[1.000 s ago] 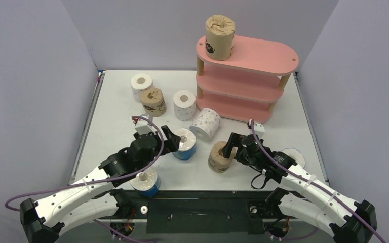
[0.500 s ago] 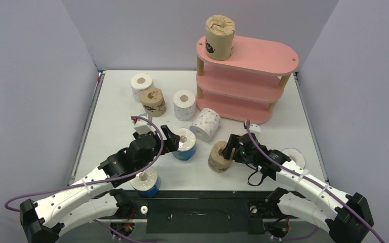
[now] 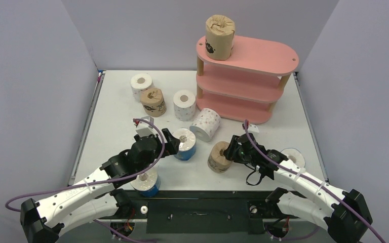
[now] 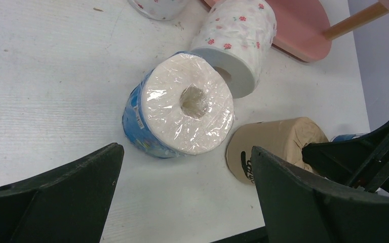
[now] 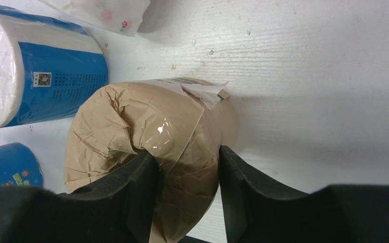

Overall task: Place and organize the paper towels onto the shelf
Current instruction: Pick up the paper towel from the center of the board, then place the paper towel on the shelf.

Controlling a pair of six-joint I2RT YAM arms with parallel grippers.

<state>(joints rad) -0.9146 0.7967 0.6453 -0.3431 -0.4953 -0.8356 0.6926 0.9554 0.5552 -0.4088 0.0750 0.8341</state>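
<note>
My right gripper (image 3: 229, 149) (image 5: 187, 158) is shut on a brown paper towel roll (image 3: 219, 158) (image 5: 147, 121) standing on the table; one finger sits in its core and the other presses its outer wall. My left gripper (image 3: 174, 142) (image 4: 185, 150) stands open just left of a blue roll (image 3: 186, 144) (image 4: 181, 106), not touching it. The pink shelf (image 3: 266, 54) stands at the back right, with one brown roll (image 3: 220, 36) upright on the left end of its top board. Its two lower boards show bare.
Loose rolls on the table: two white (image 3: 142, 86) (image 3: 184, 104), one brown (image 3: 153, 102), a pink-dotted one lying on its side (image 3: 205, 124) (image 4: 238, 35). A blue roll (image 3: 147, 182) stands by the left arm, another (image 3: 293, 156) behind the right arm.
My right gripper sank a little over the brown roll and its jaws came together on the roll's wall. The left arm has barely moved and stays open.
</note>
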